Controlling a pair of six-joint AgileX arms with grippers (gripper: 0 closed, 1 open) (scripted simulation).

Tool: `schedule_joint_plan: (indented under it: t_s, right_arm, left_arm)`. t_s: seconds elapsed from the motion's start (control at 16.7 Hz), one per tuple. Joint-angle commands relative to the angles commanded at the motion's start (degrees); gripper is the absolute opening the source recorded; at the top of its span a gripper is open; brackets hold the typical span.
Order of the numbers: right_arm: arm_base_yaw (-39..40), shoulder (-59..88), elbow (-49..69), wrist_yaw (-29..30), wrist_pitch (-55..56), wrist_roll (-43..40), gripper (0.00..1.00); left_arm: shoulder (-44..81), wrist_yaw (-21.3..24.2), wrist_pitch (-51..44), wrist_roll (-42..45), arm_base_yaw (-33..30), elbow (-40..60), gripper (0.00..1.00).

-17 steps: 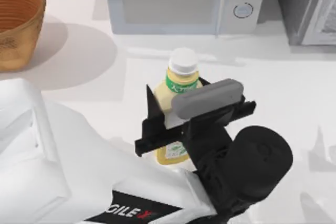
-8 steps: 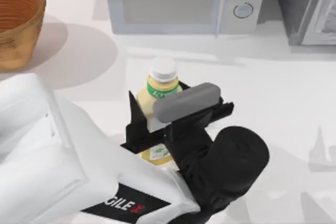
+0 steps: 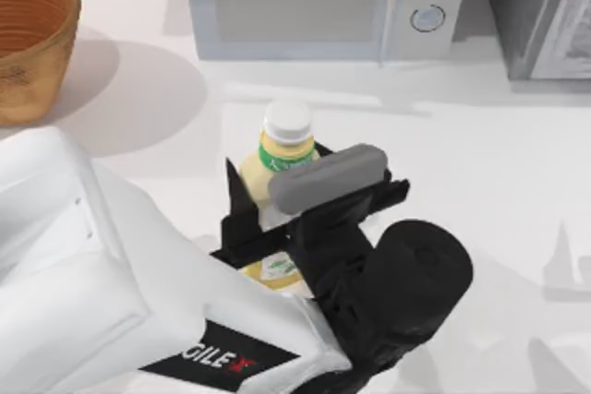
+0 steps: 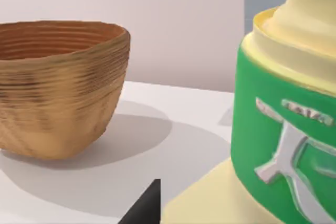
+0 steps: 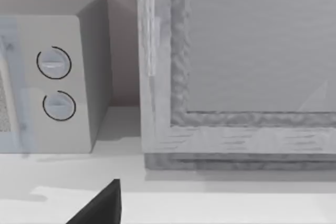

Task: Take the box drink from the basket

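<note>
My left gripper (image 3: 277, 219) is clamped around the small pale yellow box drink (image 3: 277, 159) with the round white cap, out over the middle of the white table (image 3: 480, 154). It's upright, cap pointing up. The orange-brown woven basket (image 3: 28, 39) sits well apart at far left, grey-white microwave (image 3: 323, 2) behind.
</note>
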Motion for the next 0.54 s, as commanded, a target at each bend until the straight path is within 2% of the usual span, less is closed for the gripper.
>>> schedule_joint_plan:
  t_s: [0.18,0.54]
  right_arm:
    - [0.0,0.0,0.0,0.0,0.0,0.0,1.00]
    - [0.0,0.0,0.0,0.0,0.0,0.0,1.00]
  left_arm:
    - [0.0,0.0,0.0,0.0,0.0,0.0,0.98]
    - [0.0,0.0,0.0,0.0,0.0,0.0,1.00]
